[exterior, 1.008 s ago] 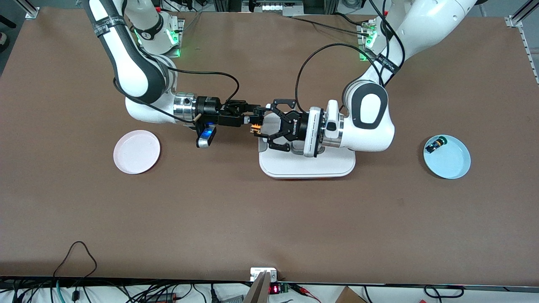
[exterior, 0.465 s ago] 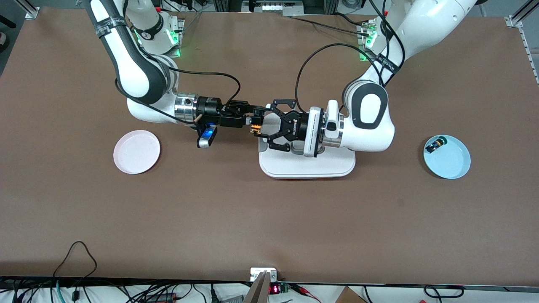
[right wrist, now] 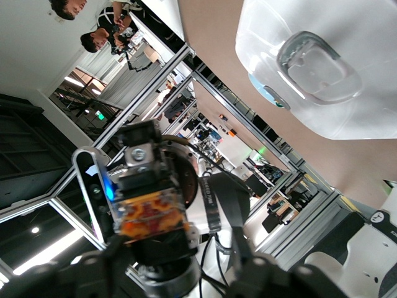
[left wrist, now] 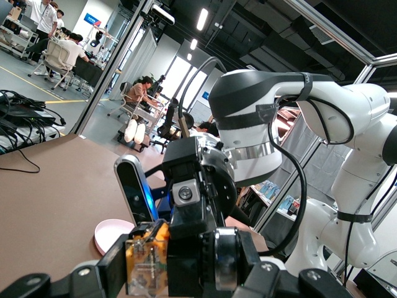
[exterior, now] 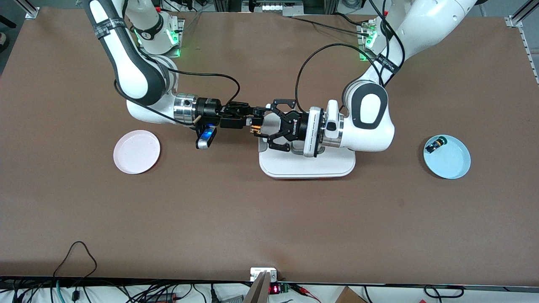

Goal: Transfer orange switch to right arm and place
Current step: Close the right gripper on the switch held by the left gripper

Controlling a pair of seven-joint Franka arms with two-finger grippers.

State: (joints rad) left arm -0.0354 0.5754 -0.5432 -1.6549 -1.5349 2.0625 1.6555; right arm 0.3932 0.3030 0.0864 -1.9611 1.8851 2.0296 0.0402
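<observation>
The orange switch [exterior: 254, 126] is held in the air over the edge of the white tray [exterior: 307, 167], between both grippers. My left gripper [exterior: 259, 124] is shut on it; in the left wrist view its fingers [left wrist: 115, 273] press the switch [left wrist: 146, 261] end to end. My right gripper [exterior: 250, 120] reaches in from the right arm's end of the table. Its fingers [right wrist: 93, 267] stand apart on either side of the switch's black body [right wrist: 162, 251], open. The switch's orange and clear end [right wrist: 152, 217] faces the right wrist camera.
A pink plate [exterior: 137, 151] lies toward the right arm's end; it also shows in the left wrist view [left wrist: 108, 233]. A light blue plate [exterior: 454, 165] toward the left arm's end holds a green-capped switch [exterior: 434, 146]. The white tray also shows in the right wrist view [right wrist: 273, 93].
My right gripper has edged a little closer to the left gripper and around the switch. The left arm and the switch have stayed in place.
</observation>
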